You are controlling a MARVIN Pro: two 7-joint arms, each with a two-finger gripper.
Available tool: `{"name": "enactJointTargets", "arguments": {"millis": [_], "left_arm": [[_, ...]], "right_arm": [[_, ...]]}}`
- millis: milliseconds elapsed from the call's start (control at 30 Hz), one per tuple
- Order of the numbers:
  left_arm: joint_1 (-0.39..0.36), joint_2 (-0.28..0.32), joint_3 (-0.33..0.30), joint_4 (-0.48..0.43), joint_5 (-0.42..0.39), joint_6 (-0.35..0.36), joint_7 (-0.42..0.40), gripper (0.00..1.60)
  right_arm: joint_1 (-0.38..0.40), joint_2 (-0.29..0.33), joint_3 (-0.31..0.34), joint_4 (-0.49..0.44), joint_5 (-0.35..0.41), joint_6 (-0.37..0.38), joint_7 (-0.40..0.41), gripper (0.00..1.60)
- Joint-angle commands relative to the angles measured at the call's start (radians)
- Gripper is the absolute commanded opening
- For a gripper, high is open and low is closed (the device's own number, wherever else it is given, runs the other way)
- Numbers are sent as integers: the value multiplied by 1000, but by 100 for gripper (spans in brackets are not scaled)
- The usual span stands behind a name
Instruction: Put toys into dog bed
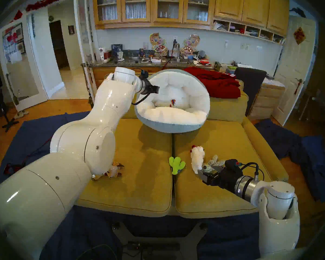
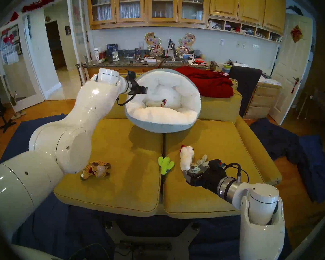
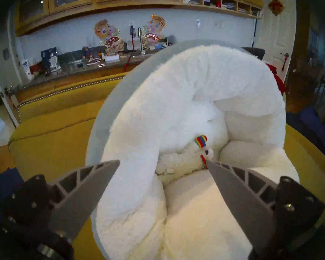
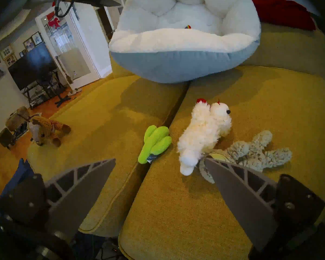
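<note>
Plush toys: one in dog bed (image 1: 169,125), four on sofa (image 1: 223,141).

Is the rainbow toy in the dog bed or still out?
In. The rainbow toy lies in the dog bed's white hollow; the left tool is open and empty.

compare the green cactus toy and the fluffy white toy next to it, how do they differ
The green cactus toy is lime green with short smooth plush; the fluffy white toy is white and shaggy with red bits at its head. The cactus toy is smaller and lies flat across the seam between the two sofa cushions; the white toy is bulkier and sits wholly on the right-hand cushion. Both are plush toys still outside the dog bed, and neither is gripped.
</note>
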Motion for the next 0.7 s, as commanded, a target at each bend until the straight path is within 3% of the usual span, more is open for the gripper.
{"name": "enactJointTargets", "arguments": {"millis": [0,333,367,400,667], "left_arm": [[-117,8,-11,-5,-21,-47,-51,160],[-104,43,30,1,-31,-161,-245,160],[-93,41,39,-13,-36,-167,-227,160],[-86,49,47,-24,-33,-180,-277,160],[-14,83,102,-135,-51,-218,-413,160]], "right_arm": [[20,-4,-1,-50,10,-18,3,160],[8,-22,5,-76,13,-40,1,160],[7,-23,5,-77,13,-41,1,160],[6,-26,6,-78,13,-44,1,160],[3,-37,8,-80,10,-52,2,160]]}}
